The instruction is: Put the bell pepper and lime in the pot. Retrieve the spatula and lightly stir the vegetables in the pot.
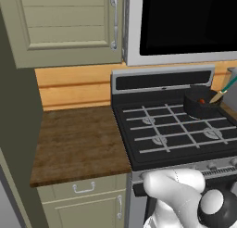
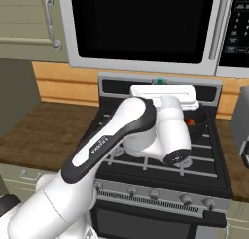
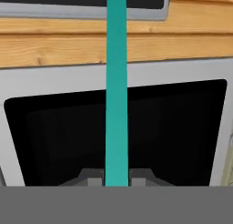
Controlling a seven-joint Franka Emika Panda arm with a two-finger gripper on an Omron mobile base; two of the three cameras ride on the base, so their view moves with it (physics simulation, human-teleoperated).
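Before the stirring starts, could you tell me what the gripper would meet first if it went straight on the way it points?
Probably the microwave's black door, straight ahead past the spatula between the gripper's fingers; the depth is unclear.

In the hand view the gripper (image 3: 116, 176) shows just its fingertips at the bottom centre, closed on the spatula (image 3: 116, 86), whose teal handle runs off the top edge, blade unseen. In the right base view the arm covers most of the pot (image 2: 198, 121), right of centre. The bell pepper (image 2: 190, 121) peeks out; the lime is hidden.
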